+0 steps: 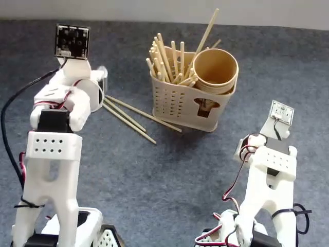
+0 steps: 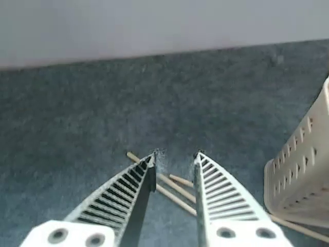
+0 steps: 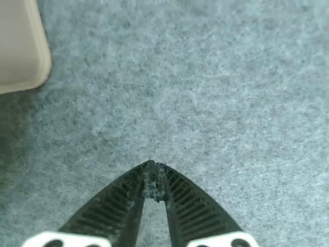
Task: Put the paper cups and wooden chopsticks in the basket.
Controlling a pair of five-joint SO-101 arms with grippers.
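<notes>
A cream slotted basket [image 1: 180,103] stands at the middle back and holds stacked paper cups [image 1: 216,69] and several wooden chopsticks [image 1: 167,59] standing on end. A few loose chopsticks [image 1: 131,117] lie on the grey carpet to the left of the basket. My left gripper [image 1: 103,85] hangs over their far-left ends. In the left wrist view it [image 2: 175,156] is open, with the loose chopsticks [image 2: 177,189] on the carpet below the gap and the basket [image 2: 303,170] off to one side. My right gripper [image 3: 154,165] is shut and holds nothing, low over bare carpet near a corner of the basket [image 3: 20,46].
Grey carpet [image 1: 169,175] covers the table between the two arms. The right arm [image 1: 272,159] stands at the front right, a short way from the basket. A pale wall edge [image 2: 154,31] runs along the back.
</notes>
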